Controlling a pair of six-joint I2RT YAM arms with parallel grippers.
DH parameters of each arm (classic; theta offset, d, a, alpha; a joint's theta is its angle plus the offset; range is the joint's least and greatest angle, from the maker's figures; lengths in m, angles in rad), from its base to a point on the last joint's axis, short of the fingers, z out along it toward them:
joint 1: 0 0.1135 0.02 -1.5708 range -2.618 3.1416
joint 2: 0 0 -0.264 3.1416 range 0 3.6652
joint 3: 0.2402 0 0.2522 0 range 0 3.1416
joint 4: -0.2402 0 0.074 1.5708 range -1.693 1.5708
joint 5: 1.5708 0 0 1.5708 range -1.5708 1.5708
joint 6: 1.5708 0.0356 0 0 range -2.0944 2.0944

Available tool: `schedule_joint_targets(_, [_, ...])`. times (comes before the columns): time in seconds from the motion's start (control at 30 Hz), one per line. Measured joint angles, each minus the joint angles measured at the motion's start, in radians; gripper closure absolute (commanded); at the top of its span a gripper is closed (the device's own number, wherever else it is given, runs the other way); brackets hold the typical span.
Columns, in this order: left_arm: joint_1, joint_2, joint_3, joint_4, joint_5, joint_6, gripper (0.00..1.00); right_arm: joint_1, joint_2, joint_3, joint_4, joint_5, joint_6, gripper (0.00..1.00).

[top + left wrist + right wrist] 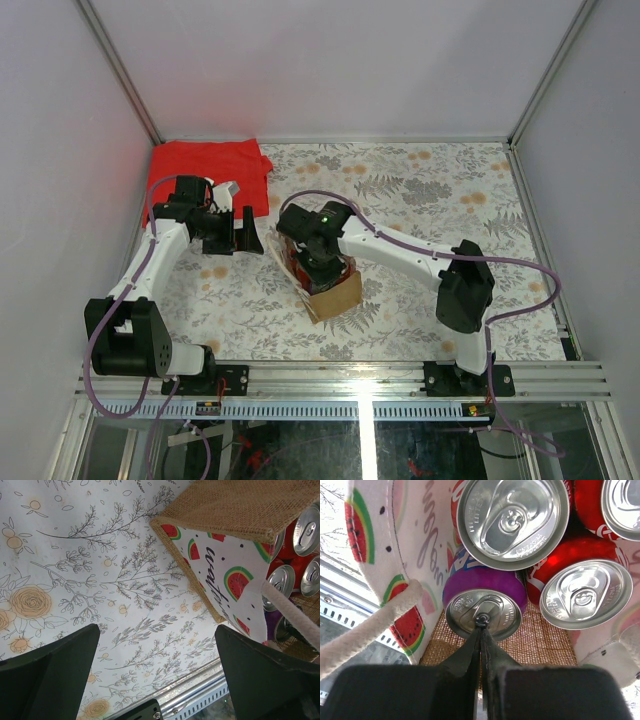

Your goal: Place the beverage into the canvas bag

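Note:
The canvas bag (pixel 338 296) stands mid-table, tan burlap with a watermelon-print lining (pixel 380 525). In the right wrist view it holds a purple beverage can (pixel 485 587) upright on its burlap floor, beside three red cans (pixel 585 592). My right gripper (pixel 481 620) is down inside the bag (pixel 318 268), jaws shut together with nothing between them, its tips touching the purple can's lid at the tab rivet. My left gripper (pixel 155 665) is open and empty just left of the bag (pixel 235 505), above the flowered tablecloth (pixel 244 232).
A folded red cloth (pixel 210 165) lies at the back left. A cream rope handle (pixel 365 630) hangs over the bag's left side and also shows in the left wrist view (pixel 290 612). White walls enclose the table; a metal rail (pixel 360 380) runs along the near edge.

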Motion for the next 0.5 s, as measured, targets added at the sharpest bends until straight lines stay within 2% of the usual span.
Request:
schedule_joint_targets(0.3, [0.000, 0.000, 0.000, 0.000, 0.000, 0.001, 0.00, -0.002, -0.024, -0.033, 0.036, -0.013, 0.005, 0.94])
schedule_joint_targets(0.5, [0.000, 0.000, 0.002, -0.001, 0.000, 0.000, 0.00, -0.002, -0.026, 0.005, 0.045, 0.042, 0.022, 0.77])
